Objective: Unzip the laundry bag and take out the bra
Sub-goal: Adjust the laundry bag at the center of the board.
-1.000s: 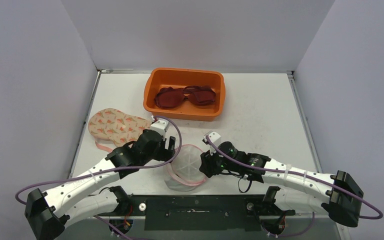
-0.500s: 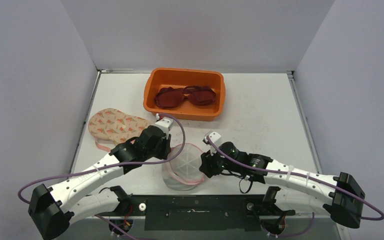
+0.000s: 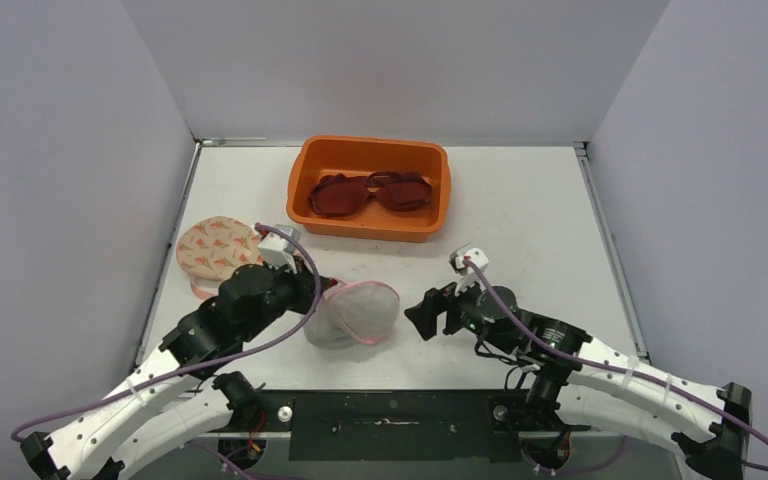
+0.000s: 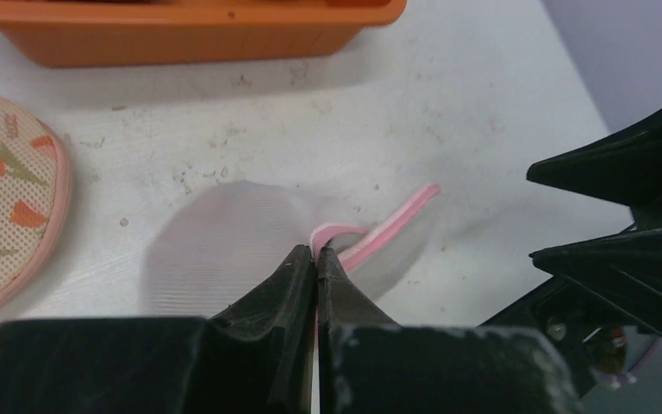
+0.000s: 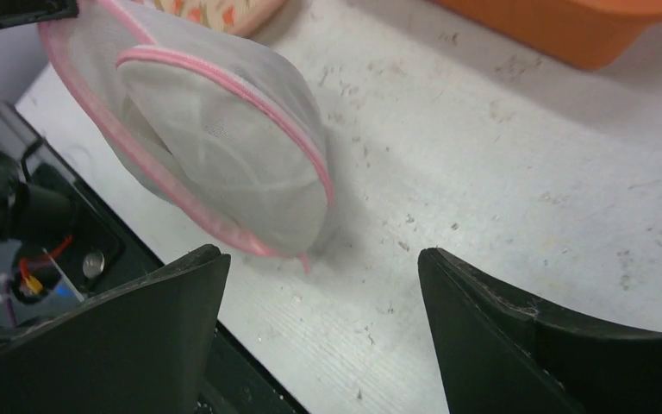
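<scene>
The table (image 3: 520, 210) is white and scuffed. At its far side sits an orange tub (image 3: 365, 226) with a dark red garment (image 3: 375, 192) lying in it. To the left a floral pad (image 3: 222, 250) lies flat.

Nearer the front edge, between the two arms, is the bag (image 3: 355, 312), a white mesh dome edged in pink. It is tipped up by one side. I can't tell whether its low end touches the table.

The left gripper (image 4: 316, 257) has its fingers pressed together on the pink trim (image 4: 379, 233) at the bag's rim. The right gripper (image 3: 423, 314) stands just right of the bag with its fingers spread wide, touching nothing.

From the right wrist view the pink edges stand apart, with the bag's mouth gaping between them. A little pink tab (image 5: 303, 260) hangs at its low end, perhaps the pull. Something pale shows through the mesh, too faint to name.

So I'd judge the job is well along. The bag is gripped and steadied, the zip looks open and the bra is in the tub.
</scene>
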Controlling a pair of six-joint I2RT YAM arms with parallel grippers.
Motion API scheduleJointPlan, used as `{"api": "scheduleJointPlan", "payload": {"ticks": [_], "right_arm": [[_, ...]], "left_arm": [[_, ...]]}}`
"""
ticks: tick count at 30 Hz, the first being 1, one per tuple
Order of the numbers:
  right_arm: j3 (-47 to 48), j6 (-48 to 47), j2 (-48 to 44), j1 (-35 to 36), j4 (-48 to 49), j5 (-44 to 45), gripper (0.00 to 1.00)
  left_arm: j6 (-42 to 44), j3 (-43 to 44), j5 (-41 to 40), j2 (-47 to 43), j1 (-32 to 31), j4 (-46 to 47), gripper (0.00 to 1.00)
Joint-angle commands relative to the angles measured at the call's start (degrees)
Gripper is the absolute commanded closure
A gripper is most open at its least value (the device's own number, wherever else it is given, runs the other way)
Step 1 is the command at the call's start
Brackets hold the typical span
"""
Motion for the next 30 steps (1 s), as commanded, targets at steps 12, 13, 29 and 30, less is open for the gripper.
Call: {"api": "scheduleJointPlan", "payload": {"ticks": [12,13,29,30], "right_arm": [[-2.15,22.3,-9.36,-0.17,10.1,12.6,0.14],[-2.69,24.47,-9.14,-0.18,10.29,12.47,0.14],[-2.98,31.08,-0.84,0.11,6.4,9.33,0.15],[-2.0,30.55,0.44,0.47,5.85,9.6,0.15]], "left_arm": [[-2.37,-0.11,-28.48,4.09,-22.07,28.22,1.0],[-3.11,-3.13,-29.63,4.54,-23.12,30.46,1.0],[-10.71,-16.14,-29.47,9.94,-28.08,46.53,1.0],[-10.98,-15.97,-28.83,10.57,-28.1,47.06,1.0]]}}
